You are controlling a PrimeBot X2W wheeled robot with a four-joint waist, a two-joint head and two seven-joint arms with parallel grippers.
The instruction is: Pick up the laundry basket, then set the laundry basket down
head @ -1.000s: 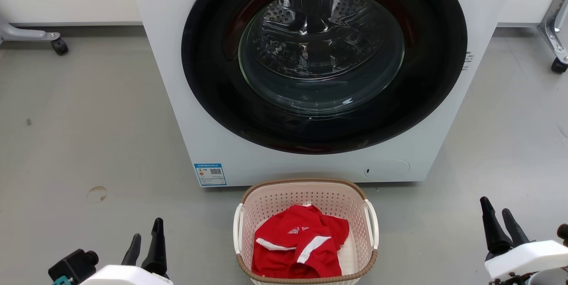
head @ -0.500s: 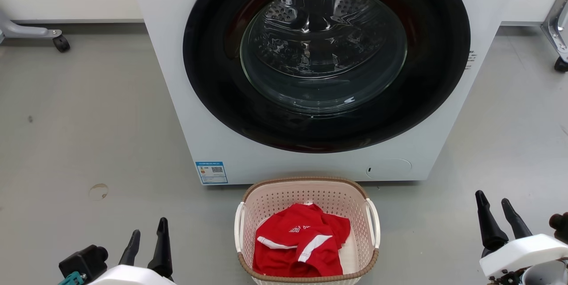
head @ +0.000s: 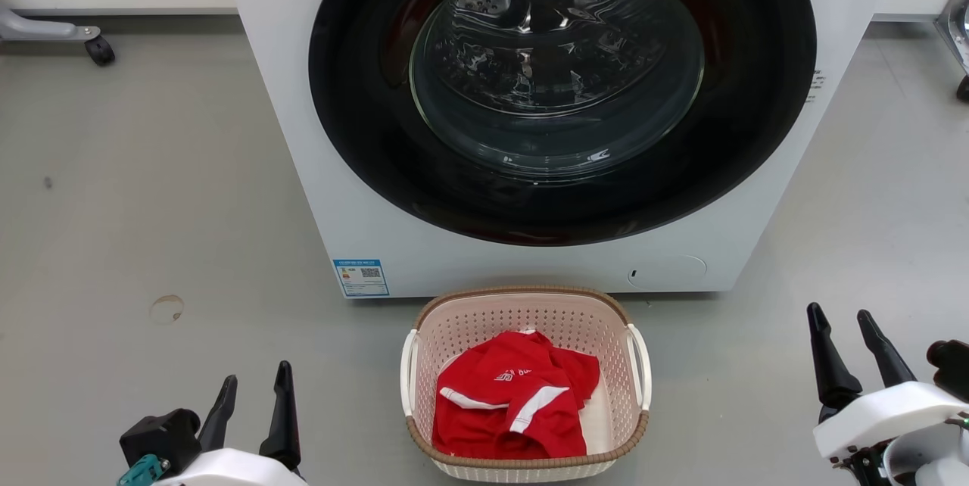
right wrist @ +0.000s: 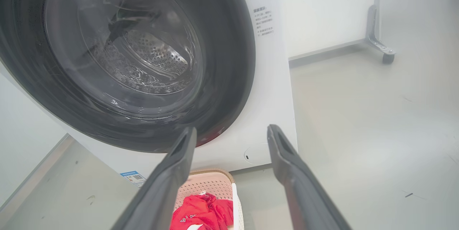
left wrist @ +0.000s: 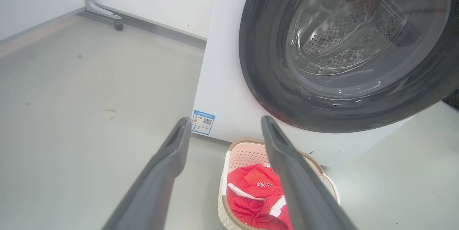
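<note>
Laundry basket: I see the laundry basket [head: 522, 317] standing on the grey floor [head: 136, 191], low and central in my head view. It is just in front of the washer [head: 424, 266], with a narrow strip of floor between the two.
Basket build: it has pale pink perforated walls and a brown woven-look rim. There is a white handle [head: 409, 372] on each side, and nothing touches either one.
Contents: a red garment [head: 515, 403] with white stripes lies crumpled inside and covers most of the bottom.
Left gripper: my left gripper [head: 257, 374] hovers at the lower left, well apart from the basket. Its jaws are spread and hold nothing.
Left wrist view: the fingers [left wrist: 168, 165] stand wide apart. The basket [left wrist: 221, 205] sits below them, and one finger crosses in front of its far side.
Right gripper: my right gripper [head: 839, 312] hovers at the lower right, well clear of the basket. Its jaws are also spread and empty.
Right wrist view: the gripper [right wrist: 231, 128] points at the washer's lower front. I catch the basket [right wrist: 211, 183] at the bottom edge, partly behind one finger.
Washer: it is a white front loader with a round dark door [head: 556, 62], and I see the perforated drum through the glass. A blue-edged sticker [head: 361, 277] sits at the lower left of its front.
Floor: there is a ring-shaped stain [head: 166, 309] to the left, and a metal leg on a caster [head: 98, 51] at the far left.
</note>
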